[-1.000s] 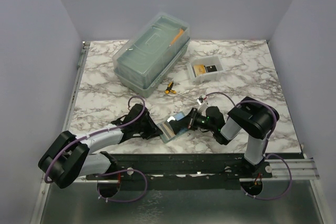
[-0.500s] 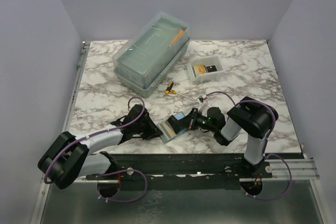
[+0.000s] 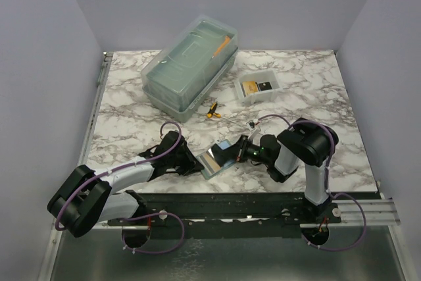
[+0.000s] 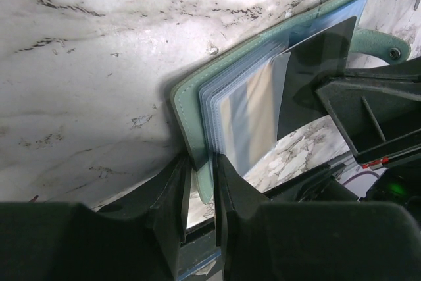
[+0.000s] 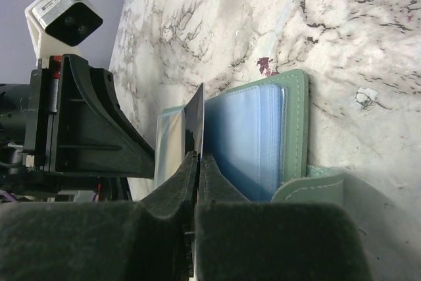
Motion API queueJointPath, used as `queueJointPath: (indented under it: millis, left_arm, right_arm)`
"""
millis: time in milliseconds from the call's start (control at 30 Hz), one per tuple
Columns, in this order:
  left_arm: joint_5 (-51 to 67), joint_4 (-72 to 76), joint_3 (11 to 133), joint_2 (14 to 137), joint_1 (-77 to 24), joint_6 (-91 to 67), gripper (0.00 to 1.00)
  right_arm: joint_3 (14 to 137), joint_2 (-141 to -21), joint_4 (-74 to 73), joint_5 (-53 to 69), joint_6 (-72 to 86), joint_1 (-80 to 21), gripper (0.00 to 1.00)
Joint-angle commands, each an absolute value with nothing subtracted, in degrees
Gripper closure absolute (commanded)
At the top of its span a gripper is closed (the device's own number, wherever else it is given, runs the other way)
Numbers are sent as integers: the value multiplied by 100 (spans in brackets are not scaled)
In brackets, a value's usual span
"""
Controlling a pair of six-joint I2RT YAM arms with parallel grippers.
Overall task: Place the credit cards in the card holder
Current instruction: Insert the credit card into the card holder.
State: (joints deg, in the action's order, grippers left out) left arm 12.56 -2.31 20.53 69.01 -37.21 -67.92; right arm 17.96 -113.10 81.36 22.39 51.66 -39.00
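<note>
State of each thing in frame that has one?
Grey-green bifold card holder: open, clear pockets fanned.
Black credit card: gripped, at the pockets.
Left gripper: jaws shut on the holder's cover.
Right gripper: jaws shut on the black card.
Large translucent lidded box: lid on.

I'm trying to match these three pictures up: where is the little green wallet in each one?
Top view: wallet low centre, near the table's front edge.
Left wrist view: middle, its lower edge between the left fingers.
Right wrist view: middle right, clear pockets facing the camera.
Shared landmark: the black card at its pockets, in both wrist views.
</note>
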Motion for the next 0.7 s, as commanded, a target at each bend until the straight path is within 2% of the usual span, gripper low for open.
queueJointPath:
  millis: [0, 267, 467, 500, 567, 667]
  left_arm:
    - [1204, -615, 1935, 6976, -3739, -6739, 74]
    - [1222, -421, 1918, 7035, -3744, -6787, 74]
    - [1127, -254, 1957, 7066, -3744, -6811, 75]
    - [1099, -258, 1960, 7060, -3744, -6805, 75]
    - [1050, -263, 1947, 7032, -3743, -6800, 75]
    - [1028, -271, 1896, 7009, -3744, -6813, 75]
  right_arm:
    - [1732, -11755, 8574, 2276, 5252, -3951, 100]
    - [1593, -11623, 8545, 1744, 5414, -4321, 100]
    - [1651, -11638, 8364, 1877, 5369, -4377, 100]
    - [1630, -11481, 8169, 1822, 5309, -4373, 98]
    - [1757, -11051, 7155, 1660, 5102, -4372, 86]
    - [1865, -10467, 5789, 1462, 4775, -4374, 74]
